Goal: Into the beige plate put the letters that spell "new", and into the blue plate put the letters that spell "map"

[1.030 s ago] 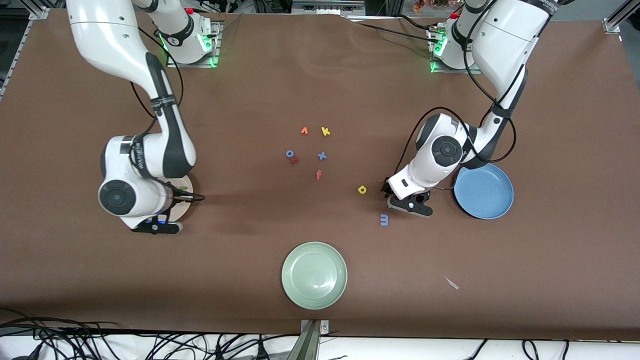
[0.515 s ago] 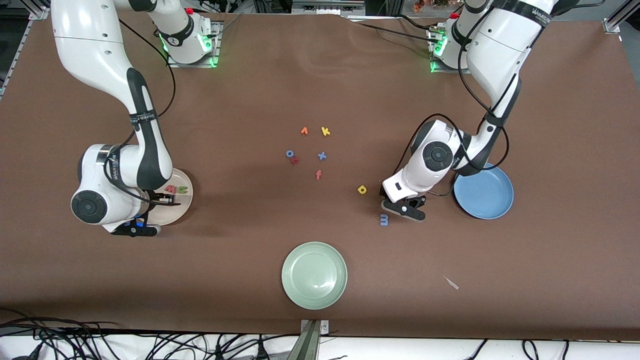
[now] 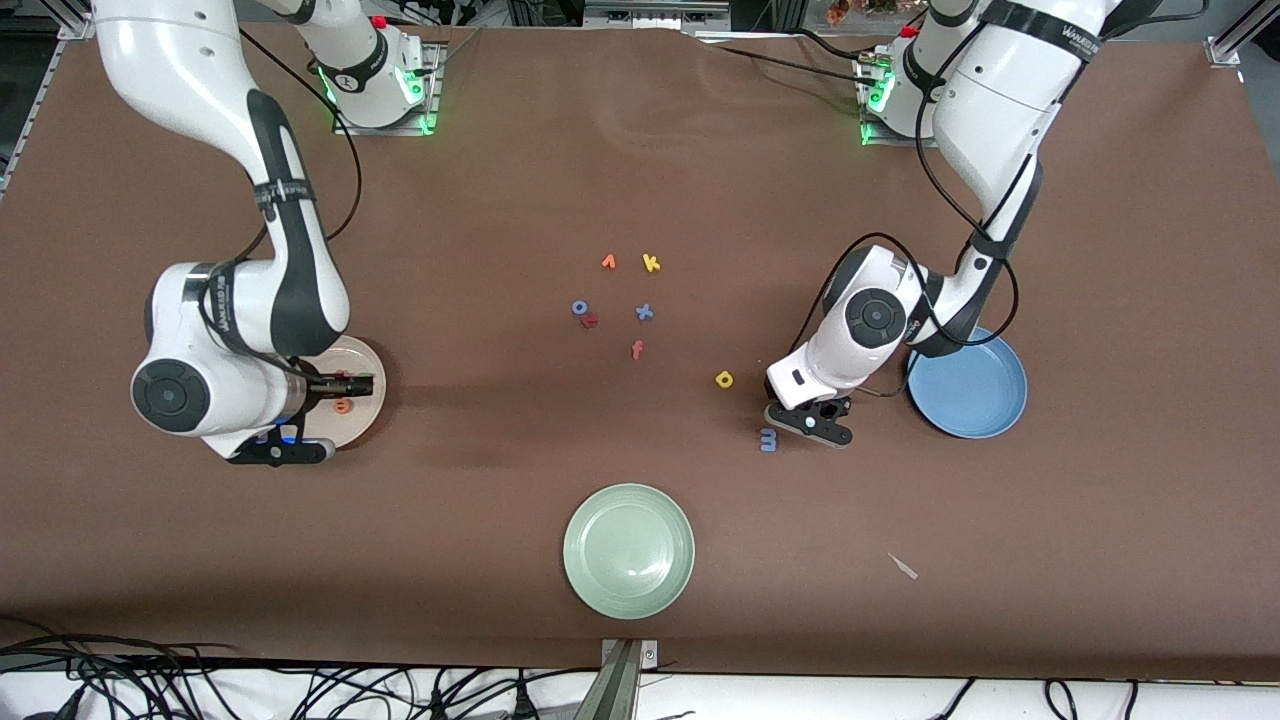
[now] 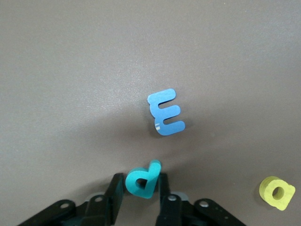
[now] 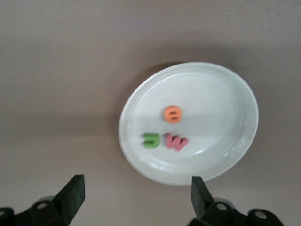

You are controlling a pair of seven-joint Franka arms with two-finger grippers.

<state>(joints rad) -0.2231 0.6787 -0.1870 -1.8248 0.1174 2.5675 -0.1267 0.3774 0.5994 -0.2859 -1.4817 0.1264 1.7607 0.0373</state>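
Now that your right claw (image 5: 136, 200) has spread wide above the beige plate (image 5: 225, 84), the orange e (image 5: 172, 113) lies in it with the green n (image 5: 150, 140) and pinkish-red w (image 5: 175, 141) — "new" looks complete. Your left claw (image 4: 141, 188) has just pressed together on the teal p (image 4: 142, 180), pinching it low over the surface. Blue m (image 4: 165, 112) lies just ahead of that claw's tips, yellow a (image 4: 276, 191) off to one side — both on the surface. Blue plate (image 3: 968, 385) sits beside the left claw, no letters in it.
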